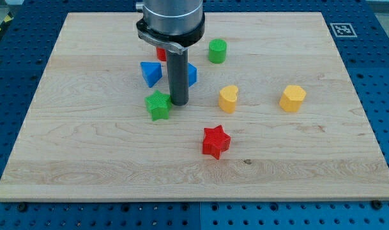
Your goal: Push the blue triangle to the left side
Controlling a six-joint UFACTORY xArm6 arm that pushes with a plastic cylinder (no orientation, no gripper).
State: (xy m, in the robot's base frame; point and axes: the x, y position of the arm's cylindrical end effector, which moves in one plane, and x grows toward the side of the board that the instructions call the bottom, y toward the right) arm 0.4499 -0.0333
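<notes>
The blue triangle [151,73] lies on the wooden board [85,147], left of centre near the view's top. My tip [179,103] is on the board just to the right of the green star [158,105] and below-right of the blue triangle, apart from it. A second blue block [192,74] is partly hidden behind the rod, to its right. A red block [161,54] is mostly hidden behind the arm's housing.
A green cylinder [217,50] sits above-right of the rod. A yellow heart [228,99] and a yellow hexagon-like block [292,98] lie to the right. A red star [215,141] lies below centre. A marker tag [342,29] is at the board's top right corner.
</notes>
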